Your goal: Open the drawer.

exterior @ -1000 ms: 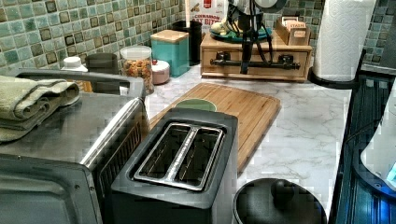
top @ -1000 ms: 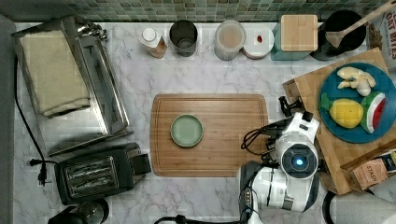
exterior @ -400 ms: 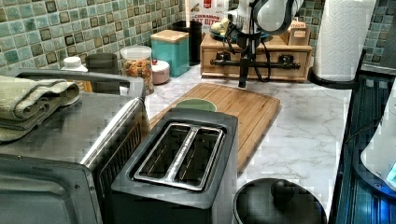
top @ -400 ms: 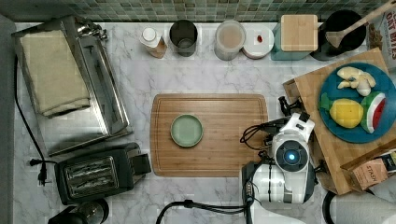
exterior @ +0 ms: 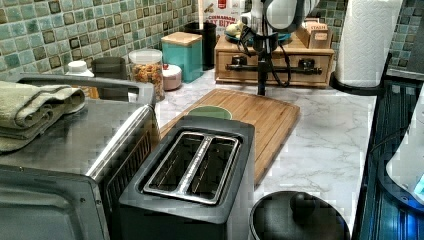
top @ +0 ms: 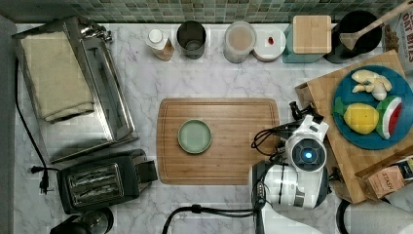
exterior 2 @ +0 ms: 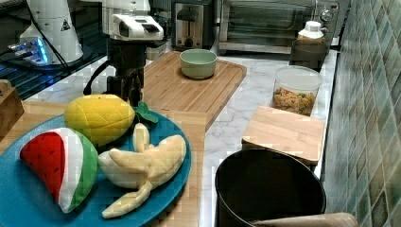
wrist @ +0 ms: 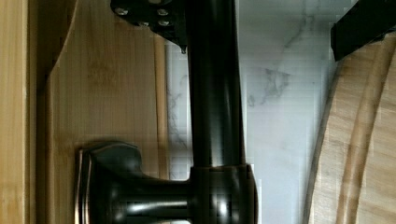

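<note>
The drawer is the light-wood front panel of the box at the back of the left view. Its long black bar handle runs across it. My gripper hangs straight down right in front of that bar. In the wrist view the handle runs between my two black fingers, one close against the bar and the other well off it, so the gripper is open around the handle. The drawer panel lies just behind the bar. In the right view the gripper drops behind the blue plate.
A bamboo cutting board with a green bowl lies beside the arm. A blue plate of toy fruit sits on the wooden top slab. A toaster, toaster oven, jars and a paper towel roll ring the counter.
The gripper has come down in front of the drawer's handle. The wrist has shifted slightly toward the top view's left. The drawer front shows no visible movement.
</note>
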Robot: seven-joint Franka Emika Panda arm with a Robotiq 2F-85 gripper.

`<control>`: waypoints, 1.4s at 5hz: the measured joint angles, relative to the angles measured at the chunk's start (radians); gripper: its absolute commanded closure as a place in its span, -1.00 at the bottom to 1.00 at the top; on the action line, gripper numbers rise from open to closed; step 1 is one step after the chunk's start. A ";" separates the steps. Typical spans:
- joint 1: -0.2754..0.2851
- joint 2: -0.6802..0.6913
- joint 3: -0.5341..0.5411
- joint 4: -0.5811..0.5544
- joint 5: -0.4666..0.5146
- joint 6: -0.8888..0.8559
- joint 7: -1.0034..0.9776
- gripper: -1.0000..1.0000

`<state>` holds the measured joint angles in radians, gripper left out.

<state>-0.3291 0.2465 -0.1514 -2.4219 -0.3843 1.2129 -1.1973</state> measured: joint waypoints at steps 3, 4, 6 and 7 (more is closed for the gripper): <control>-0.038 -0.016 0.058 0.041 0.212 -0.134 -0.072 -1.00; -0.021 -0.046 0.059 -0.004 0.212 -0.109 -0.015 -1.00; 0.067 -0.154 0.077 -0.137 0.220 -0.104 0.109 -1.00; 0.094 -0.195 0.102 -0.195 0.241 -0.115 0.109 -1.00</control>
<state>-0.2354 0.0514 -0.0495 -2.6172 -0.1428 1.0977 -1.0879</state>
